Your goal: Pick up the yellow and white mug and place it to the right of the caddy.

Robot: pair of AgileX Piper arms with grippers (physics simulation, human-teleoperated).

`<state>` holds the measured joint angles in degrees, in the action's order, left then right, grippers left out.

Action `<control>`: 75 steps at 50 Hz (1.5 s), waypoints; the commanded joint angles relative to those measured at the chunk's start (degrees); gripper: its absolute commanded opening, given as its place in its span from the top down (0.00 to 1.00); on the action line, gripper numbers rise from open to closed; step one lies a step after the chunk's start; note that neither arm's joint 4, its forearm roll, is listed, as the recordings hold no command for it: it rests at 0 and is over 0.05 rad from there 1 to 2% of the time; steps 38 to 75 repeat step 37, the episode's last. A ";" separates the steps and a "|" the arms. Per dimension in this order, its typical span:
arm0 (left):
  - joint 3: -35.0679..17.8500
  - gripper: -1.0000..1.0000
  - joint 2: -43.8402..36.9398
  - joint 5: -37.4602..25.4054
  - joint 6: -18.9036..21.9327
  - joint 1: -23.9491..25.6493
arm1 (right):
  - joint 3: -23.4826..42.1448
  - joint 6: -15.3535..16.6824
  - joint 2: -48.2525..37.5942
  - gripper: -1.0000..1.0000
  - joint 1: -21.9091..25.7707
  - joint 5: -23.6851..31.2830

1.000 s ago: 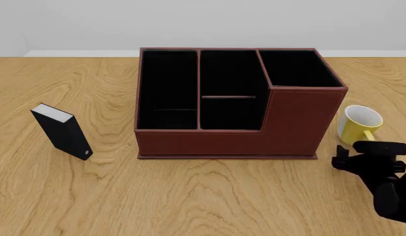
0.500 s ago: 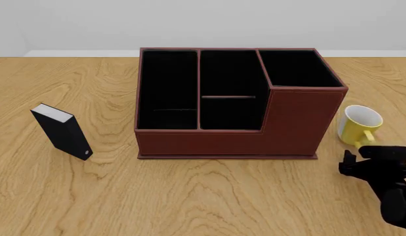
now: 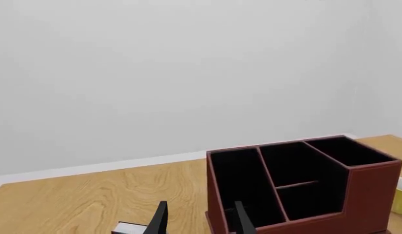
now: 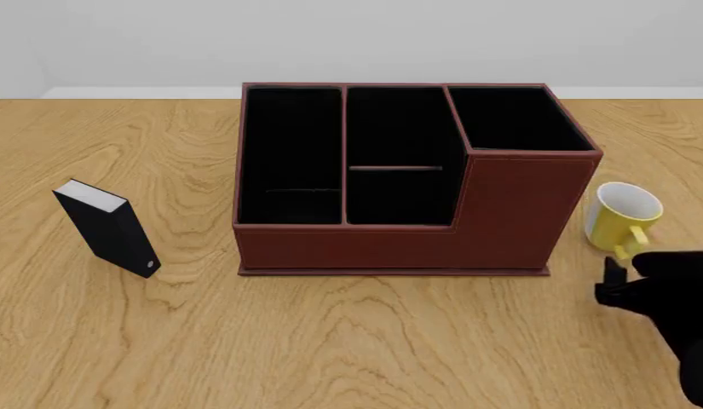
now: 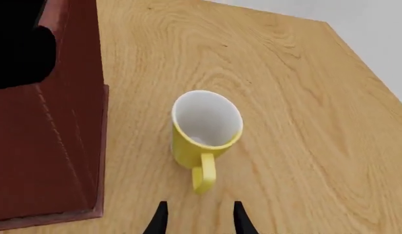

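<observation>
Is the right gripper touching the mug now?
Apart. In the right wrist view the right gripper is open, and bare table shows between its fingertips and the mug handle.

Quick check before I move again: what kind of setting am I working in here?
Likely a simulated desk workspace: a wood-grain table against a plain white wall, bearing a caddy, a yellow and white mug and a small black box.

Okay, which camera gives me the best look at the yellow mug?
The right wrist view: the yellow and white mug sits whole and upright, white inside and loop handle plain, just ahead of the right gripper. The front view shows it small beside the caddy; the left wrist view catches only a yellow sliver.
</observation>
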<state>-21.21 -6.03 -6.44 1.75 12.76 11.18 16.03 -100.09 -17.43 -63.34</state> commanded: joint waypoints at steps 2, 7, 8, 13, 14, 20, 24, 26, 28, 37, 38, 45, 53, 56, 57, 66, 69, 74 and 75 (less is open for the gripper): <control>0.44 0.00 0.60 0.01 -0.46 0.19 | -3.28 0.98 13.13 0.00 0.94 7.83; 0.66 0.00 1.42 -0.60 -0.76 0.03 | -4.06 1.99 17.62 0.00 0.54 10.44; 0.71 0.00 1.60 -0.67 -0.83 0.07 | -3.86 1.98 18.34 0.00 0.45 11.51; 0.94 0.00 1.86 -0.73 -1.00 0.02 | -3.18 2.79 25.38 0.00 -0.39 17.23; 0.91 0.00 1.88 -0.73 -1.01 0.05 | -3.01 2.68 26.39 0.00 -0.20 18.43; 0.98 0.00 2.13 -0.64 -1.35 -0.09 | -1.94 3.53 36.08 0.00 -0.13 26.61; 1.49 0.00 2.06 -0.18 -1.47 -0.03 | -0.77 2.86 43.11 0.00 0.74 33.05; 1.46 0.00 2.07 -0.16 -1.50 -0.04 | -0.57 3.59 45.36 0.00 0.95 34.91; 1.43 0.00 2.05 -0.11 -1.62 -0.09 | 0.31 3.17 49.46 0.00 1.73 38.98; 1.55 0.00 2.01 -0.08 -1.52 -0.17 | 3.35 1.40 63.40 0.00 7.01 53.92; 1.55 0.00 2.01 -0.08 -1.52 -0.17 | 3.35 1.40 63.40 0.00 7.01 53.92; 1.55 0.00 2.01 -0.08 -1.52 -0.17 | 3.35 1.40 63.40 0.00 7.01 53.92; 1.55 0.00 2.01 -0.08 -1.52 -0.17 | 3.35 1.40 63.40 0.00 7.01 53.92; 1.55 0.00 2.01 -0.08 -1.52 -0.17 | 3.35 1.40 63.40 0.00 7.01 53.92; 1.55 0.00 2.01 -0.08 -1.52 -0.17 | 3.35 1.40 63.40 0.00 7.01 53.92; 1.55 0.00 2.01 -0.08 -1.52 -0.17 | 3.35 1.40 63.40 0.00 7.01 53.92; 1.55 0.00 2.01 -0.08 -1.52 -0.17 | 3.35 1.40 63.40 0.00 7.01 53.92; 1.55 0.00 2.01 -0.08 -1.52 -0.17 | 3.35 1.40 63.40 0.00 7.01 53.92; 1.55 0.00 2.01 -0.08 -1.52 -0.17 | 3.35 1.40 63.40 0.00 7.01 53.92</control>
